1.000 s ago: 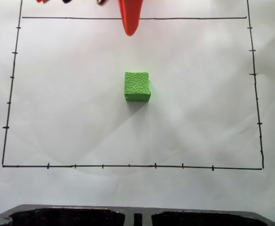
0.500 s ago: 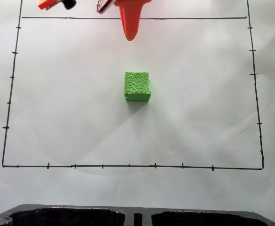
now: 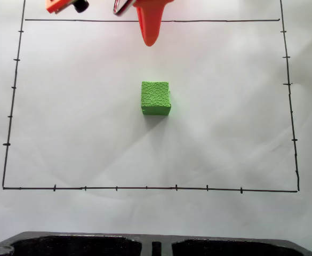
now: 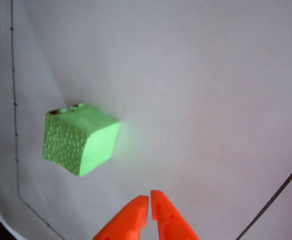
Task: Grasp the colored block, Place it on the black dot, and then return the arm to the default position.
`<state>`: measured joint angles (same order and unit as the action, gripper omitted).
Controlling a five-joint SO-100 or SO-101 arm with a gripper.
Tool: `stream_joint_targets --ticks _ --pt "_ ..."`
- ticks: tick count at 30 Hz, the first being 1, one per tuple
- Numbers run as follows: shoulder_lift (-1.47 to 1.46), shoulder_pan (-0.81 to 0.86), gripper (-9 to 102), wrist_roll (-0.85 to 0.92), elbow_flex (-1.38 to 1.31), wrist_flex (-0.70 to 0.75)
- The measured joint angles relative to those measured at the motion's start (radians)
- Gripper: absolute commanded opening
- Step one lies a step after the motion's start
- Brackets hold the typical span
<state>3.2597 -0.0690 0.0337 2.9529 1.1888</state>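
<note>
**Desk:** Paper first — what covers the table?

**Photographer:** White paper (image 3: pixel 81 106) fills the fixed view, ruled with a thin black border (image 3: pixel 145 188) carrying tick marks. A dark moulded edge (image 3: pixel 145 245) runs along the bottom of that view.

**Desk:** And the arm?

**Photographer:** The arm (image 3: pixel 150 16) enters at the top edge of the fixed view, orange-red, its tapered finger pointing down across the upper border line. In the wrist view the gripper (image 4: pixel 149 200) has both orange tips pressed together, holding nothing.

**Desk:** The block?

**Photographer:** The colored block (image 3: pixel 156 97) sits flat on the paper near the middle of the bordered area, well apart from the gripper. In the wrist view it (image 4: pixel 78 140) lies up and left of the closed tips, untouched.
</note>
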Motion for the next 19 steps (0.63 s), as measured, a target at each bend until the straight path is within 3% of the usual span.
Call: stream_joint_targets --ticks 19 --pt "0.0 0.009 0 -0.015 0.002 0.0"
